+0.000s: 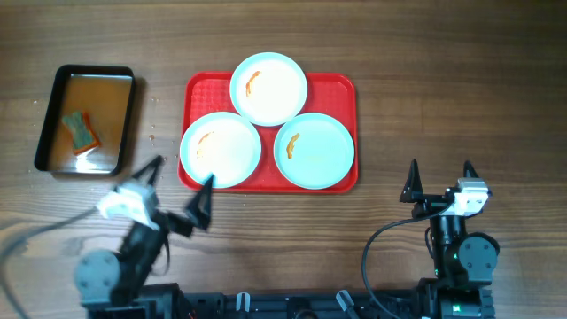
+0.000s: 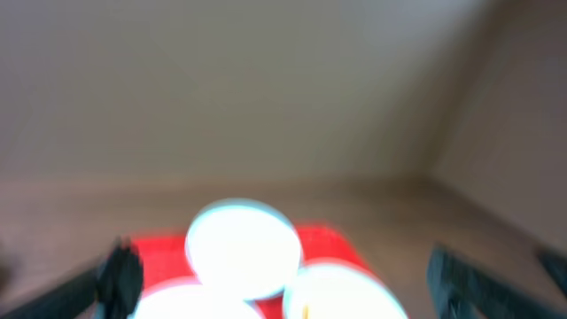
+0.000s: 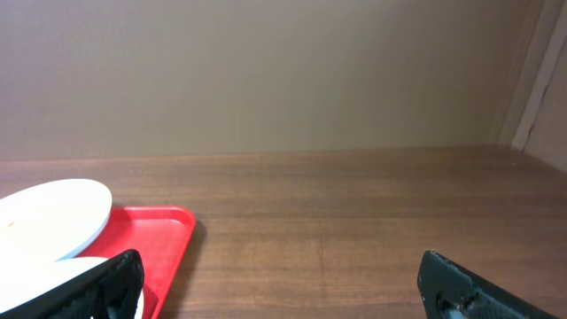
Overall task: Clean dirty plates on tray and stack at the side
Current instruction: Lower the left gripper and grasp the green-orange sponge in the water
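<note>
Three smeared plates [image 1: 268, 89] are lying on the tray [image 1: 199, 93], just ahead of the wide-open left gripper [image 1: 175, 190] and ahead-left of the open right gripper [image 1: 440, 182], so all cleaning and stacking is waiting.

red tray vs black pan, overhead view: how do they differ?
Colour: the tray is red, the pan black. Size: the tray is clearly larger than the pan. Contents: the tray holds three smeared plates; the pan holds brownish water and a sponge. Both are rectangular with rounded corners and sit on the wooden table.
</note>
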Tool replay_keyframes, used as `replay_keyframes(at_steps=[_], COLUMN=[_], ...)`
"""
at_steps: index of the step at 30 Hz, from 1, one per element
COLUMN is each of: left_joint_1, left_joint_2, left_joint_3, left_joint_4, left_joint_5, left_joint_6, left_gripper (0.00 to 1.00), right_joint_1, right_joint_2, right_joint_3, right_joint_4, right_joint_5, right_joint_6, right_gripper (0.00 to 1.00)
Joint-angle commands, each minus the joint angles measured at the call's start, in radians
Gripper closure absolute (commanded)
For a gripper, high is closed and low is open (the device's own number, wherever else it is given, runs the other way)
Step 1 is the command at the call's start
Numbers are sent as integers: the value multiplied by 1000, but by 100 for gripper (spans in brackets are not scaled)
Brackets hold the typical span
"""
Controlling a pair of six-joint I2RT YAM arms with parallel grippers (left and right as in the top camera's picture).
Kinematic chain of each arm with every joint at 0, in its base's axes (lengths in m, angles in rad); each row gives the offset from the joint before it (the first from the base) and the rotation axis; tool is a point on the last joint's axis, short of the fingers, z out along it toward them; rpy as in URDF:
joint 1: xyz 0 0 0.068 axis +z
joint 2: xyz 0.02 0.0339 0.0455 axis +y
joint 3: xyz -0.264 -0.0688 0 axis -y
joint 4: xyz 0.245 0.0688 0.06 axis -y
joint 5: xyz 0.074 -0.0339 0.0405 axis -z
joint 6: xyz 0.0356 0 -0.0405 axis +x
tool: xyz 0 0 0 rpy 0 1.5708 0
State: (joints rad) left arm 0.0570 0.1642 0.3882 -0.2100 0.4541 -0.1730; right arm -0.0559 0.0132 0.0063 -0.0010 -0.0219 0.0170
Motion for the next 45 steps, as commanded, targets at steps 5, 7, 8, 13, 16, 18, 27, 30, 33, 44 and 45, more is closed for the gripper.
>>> replay_keyframes(at_steps=[5, 7, 8, 13, 16, 18, 27, 30, 33, 44, 45], left_joint_1=[-5, 18, 67, 309, 417, 460, 496, 496, 495, 495, 495], left_joint_2=[769, 912, 1004, 1379, 1496, 1572, 1921, 1995, 2025, 1938, 1916], left_joint_3=[783, 883, 958, 1172, 1170, 1170, 1170, 1170, 1170, 1170, 1170], left_joint_4=[-655, -678, -724, -783, -702, -678, -510, -488, -470, -486, -490], left_joint_5=[-415, -491, -489, -491, -515, -515, -512, -498, -454, -421, -422], left_joint_6=[92, 2, -33, -96, -97, -97, -23, -8, 32, 61, 61], left_gripper=[0, 0, 0, 0, 0, 0, 15, 29, 42, 96, 85], right_joint_1=[-4, -4, -4, -4, -4, -4, -4, -4, -4, -4, -4], right_joint_2=[-3, -3, -3, -3, -3, -3, -3, -3, -3, -3, -3], right_joint_3=[-1, -1, -1, -1, -1, -1, -1, -1, -1, -1, -1], right_joint_4=[4, 4, 4, 4, 4, 4, 4, 4, 4, 4, 4], right_joint_5=[-12, -12, -12, -12, -12, -12, -12, -12, -12, -12, -12], right_joint_6=[-14, -14, -14, -14, -14, -14, -14, -14, -14, -14, -14], right_gripper=[0, 0, 1, 1, 0, 0, 0, 0, 0, 0, 0])
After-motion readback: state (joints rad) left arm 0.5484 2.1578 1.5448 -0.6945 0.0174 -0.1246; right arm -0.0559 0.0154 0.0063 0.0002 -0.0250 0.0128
